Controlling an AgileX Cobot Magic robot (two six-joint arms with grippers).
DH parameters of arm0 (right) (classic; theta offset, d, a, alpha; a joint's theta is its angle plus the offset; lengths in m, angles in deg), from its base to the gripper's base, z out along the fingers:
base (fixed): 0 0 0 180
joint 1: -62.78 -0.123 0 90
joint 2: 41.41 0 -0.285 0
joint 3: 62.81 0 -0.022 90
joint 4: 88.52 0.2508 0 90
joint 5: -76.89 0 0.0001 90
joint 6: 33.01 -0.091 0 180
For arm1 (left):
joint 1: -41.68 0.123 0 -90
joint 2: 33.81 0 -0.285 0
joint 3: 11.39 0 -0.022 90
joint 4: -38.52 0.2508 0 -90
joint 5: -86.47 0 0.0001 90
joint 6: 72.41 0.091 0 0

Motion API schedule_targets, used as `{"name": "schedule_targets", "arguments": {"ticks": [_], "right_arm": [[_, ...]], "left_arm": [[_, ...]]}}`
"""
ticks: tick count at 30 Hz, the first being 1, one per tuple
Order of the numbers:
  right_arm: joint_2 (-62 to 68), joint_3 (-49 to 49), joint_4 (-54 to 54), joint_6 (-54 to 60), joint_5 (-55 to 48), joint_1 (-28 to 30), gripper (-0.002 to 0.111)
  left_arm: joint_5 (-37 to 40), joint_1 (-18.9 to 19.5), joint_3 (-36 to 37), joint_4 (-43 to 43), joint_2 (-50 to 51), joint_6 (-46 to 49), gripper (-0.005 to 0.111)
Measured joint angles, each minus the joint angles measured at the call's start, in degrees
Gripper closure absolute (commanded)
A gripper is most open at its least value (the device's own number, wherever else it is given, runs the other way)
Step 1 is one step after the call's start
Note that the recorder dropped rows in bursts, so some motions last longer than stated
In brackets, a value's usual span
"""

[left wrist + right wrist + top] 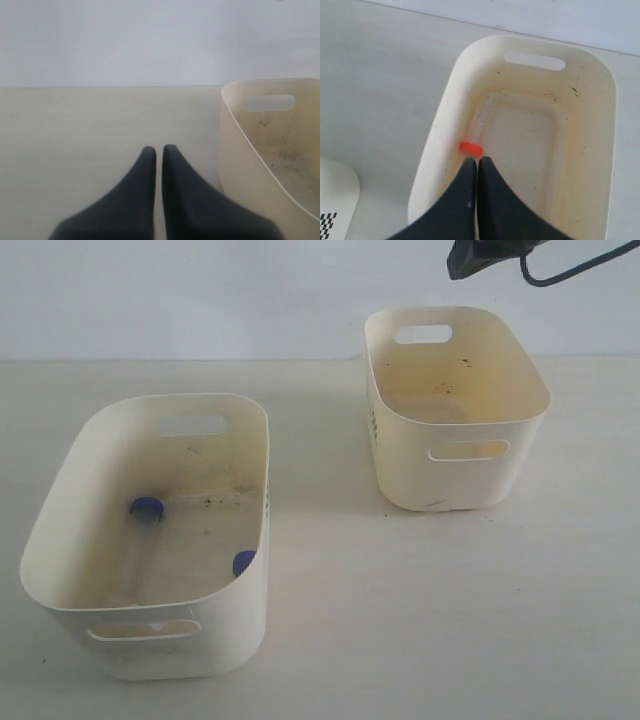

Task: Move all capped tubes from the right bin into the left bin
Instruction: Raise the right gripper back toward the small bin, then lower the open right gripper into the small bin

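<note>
The right bin [460,485] stands at the back right. In the right wrist view a clear tube [482,117] with an orange-red cap [470,148] lies along the floor of this bin [440,145], by one long wall. My right gripper [477,161] hangs shut and empty high above the cap. The exterior view shows only a dark tip of that arm [472,258], and the orange tube is hidden there. The left bin [230,640] holds two tubes with blue caps [147,508] [243,562]. My left gripper [159,149] is shut and empty over the table beside the left bin [240,160].
A pale tabletop [400,610] runs to a white wall behind. A black cable [560,275] hangs from the right arm at the top. A white object with a black check pattern [332,210] lies at the corner of the right wrist view.
</note>
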Motion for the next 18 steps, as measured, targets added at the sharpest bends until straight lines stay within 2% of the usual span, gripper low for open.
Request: {"name": "schedule_targets", "arguments": {"ticks": [3,9,18], "right_arm": [[2.23,0.0,2.67,-0.27,0.63,1.96,0.108],[9.57,-1.63,6.81,0.96,2.23,2.23,0.108],[21.01,-19.72,6.91,-2.18,-7.07,2.26,0.108]], "left_arm": [[0.0,0.0,0.0,0.0,0.0,0.0,0.103],[0.0,0.0,0.0,0.0,0.0,0.0,0.103],[0.0,0.0,0.0,0.0,0.0,0.0,0.103]]}}
